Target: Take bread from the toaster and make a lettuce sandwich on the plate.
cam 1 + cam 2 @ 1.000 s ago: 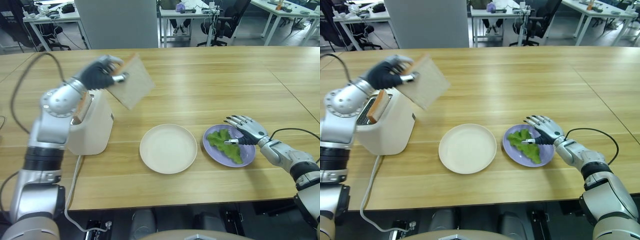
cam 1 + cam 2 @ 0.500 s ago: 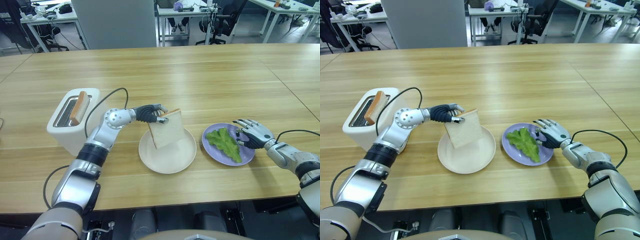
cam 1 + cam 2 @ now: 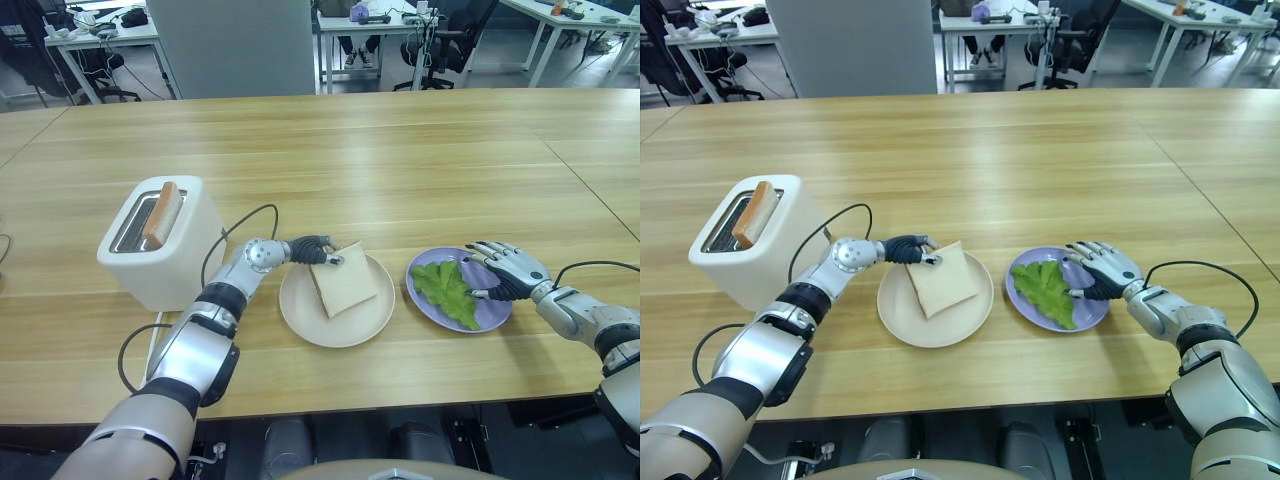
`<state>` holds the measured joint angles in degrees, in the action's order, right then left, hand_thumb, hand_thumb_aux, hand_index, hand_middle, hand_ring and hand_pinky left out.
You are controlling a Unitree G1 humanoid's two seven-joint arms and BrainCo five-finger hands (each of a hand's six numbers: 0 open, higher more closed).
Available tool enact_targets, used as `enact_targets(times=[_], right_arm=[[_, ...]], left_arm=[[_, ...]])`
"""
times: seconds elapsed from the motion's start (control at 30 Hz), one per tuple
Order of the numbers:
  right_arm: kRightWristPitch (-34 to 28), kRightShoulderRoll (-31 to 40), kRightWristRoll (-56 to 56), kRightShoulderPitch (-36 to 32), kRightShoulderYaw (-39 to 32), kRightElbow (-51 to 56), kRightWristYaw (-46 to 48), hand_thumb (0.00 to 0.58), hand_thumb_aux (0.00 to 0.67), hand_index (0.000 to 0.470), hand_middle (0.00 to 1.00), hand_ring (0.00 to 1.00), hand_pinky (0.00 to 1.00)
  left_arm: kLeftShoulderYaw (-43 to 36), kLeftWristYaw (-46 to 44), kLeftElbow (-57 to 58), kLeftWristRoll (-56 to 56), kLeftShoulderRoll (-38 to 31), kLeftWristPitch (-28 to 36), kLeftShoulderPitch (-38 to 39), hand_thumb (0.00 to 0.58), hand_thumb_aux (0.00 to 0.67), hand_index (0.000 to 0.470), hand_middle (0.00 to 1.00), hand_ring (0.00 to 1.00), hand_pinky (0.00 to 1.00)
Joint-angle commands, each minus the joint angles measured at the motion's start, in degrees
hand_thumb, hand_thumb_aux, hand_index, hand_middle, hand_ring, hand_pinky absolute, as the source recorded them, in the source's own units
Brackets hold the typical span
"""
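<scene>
A white toaster (image 3: 160, 250) stands at the left with one bread slice (image 3: 162, 212) upright in its slot. A second bread slice (image 3: 343, 284) is held tilted over the cream plate (image 3: 310, 322) in the middle. My left hand (image 3: 312, 249) is at the plate's far left rim, its fingers pinched on the upper corner of that slice. To the right, a purple plate (image 3: 492, 313) holds a lettuce leaf (image 3: 445, 288). My right hand (image 3: 511, 271) hovers over that plate's right rim, fingers spread, thumb close to the leaf's edge.
My left arm's cable (image 3: 232, 228) loops over the table between toaster and cream plate and passes by my left forearm. Bare wood spreads behind both plates. Desks and chairs stand in the room beyond the far edge.
My left hand has carried the slice from above the toaster down to the cream plate, where it is still tilted. My right hand has stayed by the lettuce.
</scene>
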<state>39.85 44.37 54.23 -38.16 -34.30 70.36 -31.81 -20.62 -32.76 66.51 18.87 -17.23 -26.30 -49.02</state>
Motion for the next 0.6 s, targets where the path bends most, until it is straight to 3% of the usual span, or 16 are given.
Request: enact_targets(times=[0.03,0.3,0.4,0.43,0.47,0.5,0.6], right_arm=[[1.06,1.07,-0.95,-0.84,0.1,-0.38,0.73,0.0,0.0,0.0,0.0,0.0,0.0],[1.62,0.38,-0.98,-0.96,-0.8,-0.11,2.15,0.0,0.0,0.0,0.0,0.0,0.0],[1.31,-0.18,-0.34,-0.96,-1.53,0.08,2.59,0.0,0.0,0.0,0.0,0.0,0.0],[1.3,-0.24,-0.34,-0.85,-1.59,0.19,2.61,0.0,0.0,0.0,0.0,0.0,0.0],[1.34,-0.29,-0.41,-0.8,-1.68,0.2,2.73,0.0,0.0,0.0,0.0,0.0,0.0],[1.31,-0.43,-0.37,-0.82,-1.9,0.26,2.82,0.0,0.0,0.0,0.0,0.0,0.0],[1.22,-1.0,-0.15,-0.97,-2.76,0.46,3.29,0.009,0.005,0.004,0.0,0.0,0.0]], left_arm=[[-2.27,-0.55,2.86,3.18,0.32,-0.67,0.15,0.58,0.67,0.46,1.0,1.0,1.0],[-5.41,1.86,3.47,8.27,-0.03,-2.06,-1.51,0.58,0.67,0.46,1.0,1.0,1.0],[-7.57,4.74,3.18,11.47,-0.71,-2.67,-2.3,0.546,0.507,0.348,1.0,1.0,1.0],[-8.37,6.15,3.01,12.66,-0.98,-2.91,-2.63,0.489,0.405,0.278,1.0,1.0,1.0],[-9.03,7.79,2.88,13.75,-1.23,-3.11,-3.01,0.489,0.405,0.278,1.0,1.0,1.0],[-9.49,9.61,2.68,14.65,-1.51,-3.29,-3.52,0.0,0.0,0.0,1.0,1.0,1.0],[-10.34,15.08,1.67,16.81,-2.41,-4.25,-4.92,0.0,0.0,0.0,1.0,1.0,1.0]])
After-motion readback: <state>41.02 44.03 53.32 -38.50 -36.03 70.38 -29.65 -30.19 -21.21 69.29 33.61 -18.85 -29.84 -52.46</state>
